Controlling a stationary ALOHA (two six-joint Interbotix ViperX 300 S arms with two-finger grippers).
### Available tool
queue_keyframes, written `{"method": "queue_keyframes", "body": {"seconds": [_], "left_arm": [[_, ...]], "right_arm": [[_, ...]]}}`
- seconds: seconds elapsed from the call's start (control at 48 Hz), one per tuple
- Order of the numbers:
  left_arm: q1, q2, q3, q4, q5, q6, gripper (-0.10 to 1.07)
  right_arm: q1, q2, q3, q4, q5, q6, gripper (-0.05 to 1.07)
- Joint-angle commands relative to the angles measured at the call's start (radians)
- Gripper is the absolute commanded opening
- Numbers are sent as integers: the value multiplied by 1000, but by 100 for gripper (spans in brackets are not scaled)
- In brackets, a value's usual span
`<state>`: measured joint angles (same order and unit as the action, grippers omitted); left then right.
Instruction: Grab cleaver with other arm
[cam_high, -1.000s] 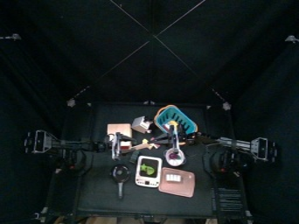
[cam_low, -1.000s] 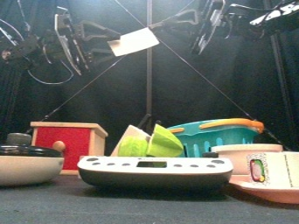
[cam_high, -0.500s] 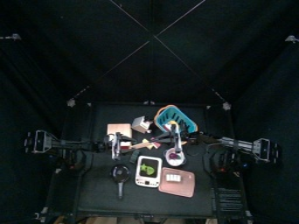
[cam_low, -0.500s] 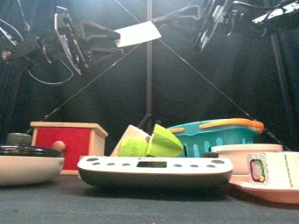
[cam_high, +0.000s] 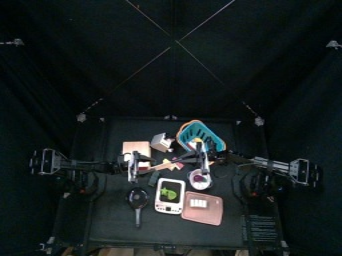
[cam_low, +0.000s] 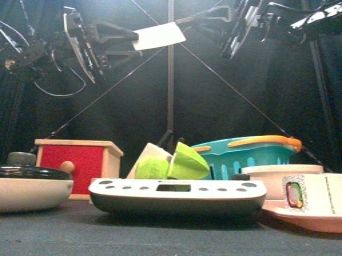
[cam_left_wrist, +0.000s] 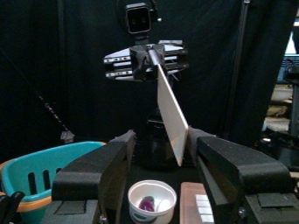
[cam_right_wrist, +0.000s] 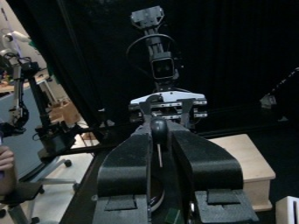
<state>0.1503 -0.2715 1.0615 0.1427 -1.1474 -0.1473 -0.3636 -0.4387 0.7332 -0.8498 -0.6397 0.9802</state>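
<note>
looking straight down on the black surface (cam_high: 114, 225): left arm (cam_high: 80, 165) reaching in from 9 o'clock, right arm (cam_high: 267, 165) from 3 o'clock, meeting over the middle.

hanging high in the front view, near 12 o'clock and well above the surface: the cleaver (cam_low: 158, 37), pale blade lying roughly along the 8-to-2 line, free end toward 8, handle end toward 2.

clamped at that 2 o'clock end by the right hand (cam_right_wrist: 156, 131), closed on the cleaver, with the blade showing edge-on between its jaws.

waiting at the 8 o'clock end: the left hand (cam_left_wrist: 163, 140), spread wide and gripping nothing.

seen from the left wrist, running from the right hand down toward the gap between the left jaws, flat faces turned toward the two jaws, with clear space only on the left side. cannot tell whether the tip sits fully between them or just short.

judged to be nearly in line and the one free to take it: the left hand. probably calling for only a short push along the blade's long axis toward 2 o'clock, then a squeeze on the flats before any letting go by the right.

worth guarding against: a pinch too near the tip, leaving the heavier handle end to swing.
</note>
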Motion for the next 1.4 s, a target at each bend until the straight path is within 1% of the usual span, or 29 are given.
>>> {"method": "queue_keyframes", "body": {"seconds": [0.0,0.125,0.312,0.375,0.458,0.833,0.938,1.021,1.062,1.167,1.375], "left_arm": [[0,14,-31,-2,-11,2,86],[0,25,-37,-9,-28,2,86],[0,26,-25,-35,-72,3,86],[0,26,-25,-40,-77,3,84],[0,28,-25,-41,-77,3,78],[8,37,-17,-41,-75,3,35],[8,35,-12,-38,-77,3,29],[8,35,-11,-38,-75,3,29],[8,35,-9,-38,-75,3,29],[9,32,-3,-40,-75,2,29],[9,9,21,-41,-72,0,29]], "right_arm": [[-6,-21,-12,5,-9,-2,40],[-6,-21,-12,5,-9,-2,40],[-6,-21,-5,5,-9,-2,40],[-6,-21,-3,5,-9,-2,40],[-6,-21,-5,9,-9,-2,40],[-6,-21,-2,15,-9,-2,40],[-6,-17,9,31,-11,-2,41],[-2,-14,20,44,-9,0,43],[0,-14,25,49,-9,0,45],[9,-14,38,64,-5,2,57],[28,-15,72,101,5,3,93]]}}
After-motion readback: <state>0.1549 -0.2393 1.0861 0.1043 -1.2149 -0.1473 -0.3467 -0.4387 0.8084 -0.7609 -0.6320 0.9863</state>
